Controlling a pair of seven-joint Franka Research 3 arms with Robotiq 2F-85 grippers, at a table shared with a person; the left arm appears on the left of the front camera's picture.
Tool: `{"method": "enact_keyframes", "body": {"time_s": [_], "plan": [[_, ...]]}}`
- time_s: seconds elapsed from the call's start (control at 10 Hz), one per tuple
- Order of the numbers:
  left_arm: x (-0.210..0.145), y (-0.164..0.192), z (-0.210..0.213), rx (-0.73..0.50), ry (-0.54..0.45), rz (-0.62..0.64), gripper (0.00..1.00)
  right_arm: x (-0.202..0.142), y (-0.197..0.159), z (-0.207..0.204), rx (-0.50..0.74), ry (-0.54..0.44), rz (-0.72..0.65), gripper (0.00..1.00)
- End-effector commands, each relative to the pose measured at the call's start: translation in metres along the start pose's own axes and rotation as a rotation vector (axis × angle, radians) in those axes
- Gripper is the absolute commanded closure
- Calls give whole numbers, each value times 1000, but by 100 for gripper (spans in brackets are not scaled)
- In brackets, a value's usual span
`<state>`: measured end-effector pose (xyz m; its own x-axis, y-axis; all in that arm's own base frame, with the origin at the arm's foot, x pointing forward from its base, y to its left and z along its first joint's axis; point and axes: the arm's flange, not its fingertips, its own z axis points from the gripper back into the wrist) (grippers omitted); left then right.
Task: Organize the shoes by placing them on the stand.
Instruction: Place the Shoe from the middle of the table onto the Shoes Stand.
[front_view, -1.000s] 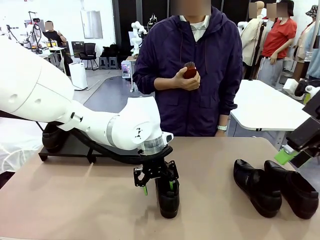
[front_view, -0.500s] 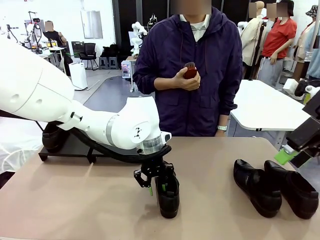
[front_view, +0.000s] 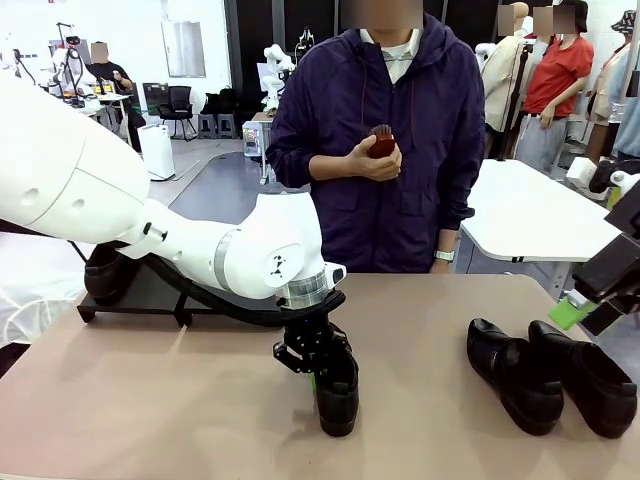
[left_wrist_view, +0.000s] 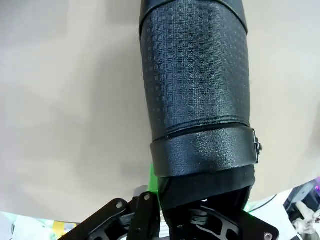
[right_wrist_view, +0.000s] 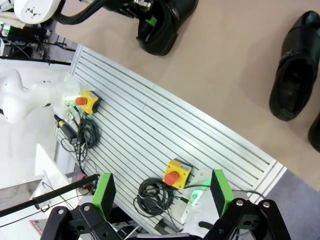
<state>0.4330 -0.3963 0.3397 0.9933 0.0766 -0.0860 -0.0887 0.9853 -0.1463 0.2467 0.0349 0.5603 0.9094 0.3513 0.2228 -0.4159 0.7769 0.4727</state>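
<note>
Front view, left tool: my left tool (front_view: 318, 362) is clenched on the side rim of the middle shoe (front_view: 337, 400), which stands on the counter (front_view: 150, 410) with its toe away from me.
Front view, other shoes: the right-hand pair (front_view: 515, 385) lies side by side on the counter, well apart from the stand.
Front view, stand and contents: the stand (front_view: 150, 300) sits far left, partly hidden by my arm. It carries a fourth shoe (front_view: 108, 272) at its left end.
Front view, person: standing across the counter, holding a small brush (front_view: 380, 140) at chest height.
Left wrist view, grip: one green pad (left_wrist_view: 154, 180) presses the outside of the side wall. The other is hidden, probably inside the opening.
Right wrist view, right tool: my right tool (right_wrist_view: 162, 192) is released, jaws wide, grasping nothing, over a slatted base (right_wrist_view: 150, 125) beside the counter.
Risk: the grip takes only the thin side rim, so the shoe may pivot or slip on lifting. My arm could also knock the fourth shoe.
</note>
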Motion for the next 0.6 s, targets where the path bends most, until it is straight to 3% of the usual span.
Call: {"method": "enact_keyframes", "body": {"time_s": [0.0, 0.5], "plan": [[1, -1, 21, 24, -39, -38, 100, 2, -1, 4, 20, -1, 24, 0], [-58, 41, 156, -2, -140, -375, 100, 2, -1, 4, 20, -1, 24, 0]]}}
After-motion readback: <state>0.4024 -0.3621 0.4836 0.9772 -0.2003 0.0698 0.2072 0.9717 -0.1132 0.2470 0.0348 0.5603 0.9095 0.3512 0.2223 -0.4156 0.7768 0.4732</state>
